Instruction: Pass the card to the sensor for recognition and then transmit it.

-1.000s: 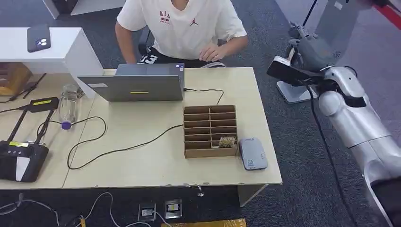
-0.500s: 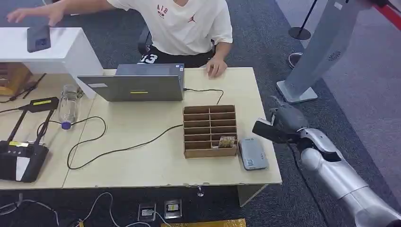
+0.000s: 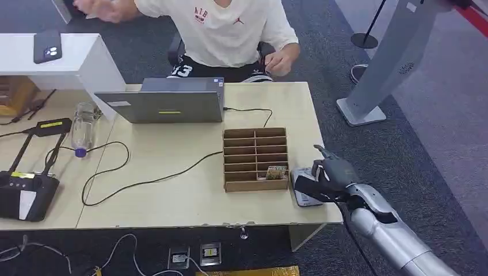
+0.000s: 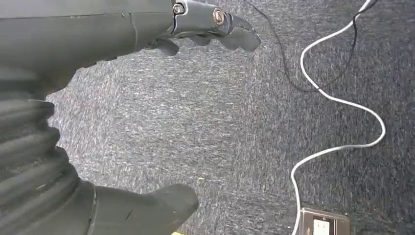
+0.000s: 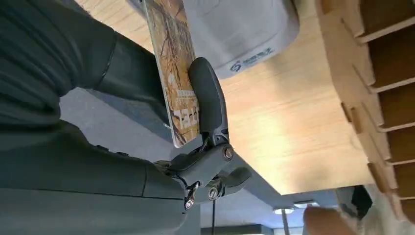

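Observation:
My right hand hovers just above the grey card sensor at the table's right front corner, holding a card flat over it. In the right wrist view the card shows a yellow-brown printed face, pinched between the thumb and fingers, with the sensor right beyond it. The cardboard slotted box stands left of the sensor, one card upright in its near right slot. My left hand hangs over the dark carpet, fingers spread and holding nothing.
A person in a white shirt sits behind the table at a laptop. A black cable runs across the table. A water bottle and black devices lie at the left. A grey stand rises at the right.
My right arm has come down from high at the right to the table's front corner, bringing the card over the sensor. The person has moved both arms.

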Controlling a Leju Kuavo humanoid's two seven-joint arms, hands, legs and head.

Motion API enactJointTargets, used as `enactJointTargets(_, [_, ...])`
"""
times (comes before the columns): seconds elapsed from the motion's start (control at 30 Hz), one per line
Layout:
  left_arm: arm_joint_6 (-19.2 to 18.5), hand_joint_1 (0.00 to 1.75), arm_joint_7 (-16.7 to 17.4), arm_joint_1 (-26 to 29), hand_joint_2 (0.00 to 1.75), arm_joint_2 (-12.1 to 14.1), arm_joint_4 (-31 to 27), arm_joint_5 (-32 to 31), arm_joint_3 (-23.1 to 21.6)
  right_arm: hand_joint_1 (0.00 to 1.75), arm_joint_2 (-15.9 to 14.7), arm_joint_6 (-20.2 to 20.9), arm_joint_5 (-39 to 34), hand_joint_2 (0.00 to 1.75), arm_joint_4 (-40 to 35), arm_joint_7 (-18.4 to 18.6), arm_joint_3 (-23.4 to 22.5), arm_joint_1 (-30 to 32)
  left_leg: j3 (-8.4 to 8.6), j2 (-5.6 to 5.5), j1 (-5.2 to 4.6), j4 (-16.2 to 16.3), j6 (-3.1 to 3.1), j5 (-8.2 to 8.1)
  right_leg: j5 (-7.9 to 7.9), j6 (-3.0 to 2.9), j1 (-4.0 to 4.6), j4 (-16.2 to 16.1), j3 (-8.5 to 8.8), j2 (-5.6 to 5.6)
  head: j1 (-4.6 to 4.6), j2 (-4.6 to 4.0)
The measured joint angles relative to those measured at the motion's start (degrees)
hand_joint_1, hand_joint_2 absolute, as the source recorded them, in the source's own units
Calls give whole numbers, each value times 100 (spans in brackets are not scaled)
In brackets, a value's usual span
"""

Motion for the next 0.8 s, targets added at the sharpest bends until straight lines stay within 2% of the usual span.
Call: enactJointTargets(0.8, [42, 0, 0, 10, 175, -31, 0, 70, 0, 175, 280, 74, 16, 175, 50, 7, 177, -95, 0, 0, 0, 0, 0, 0, 0, 0, 0, 0, 0, 1, 2, 0])
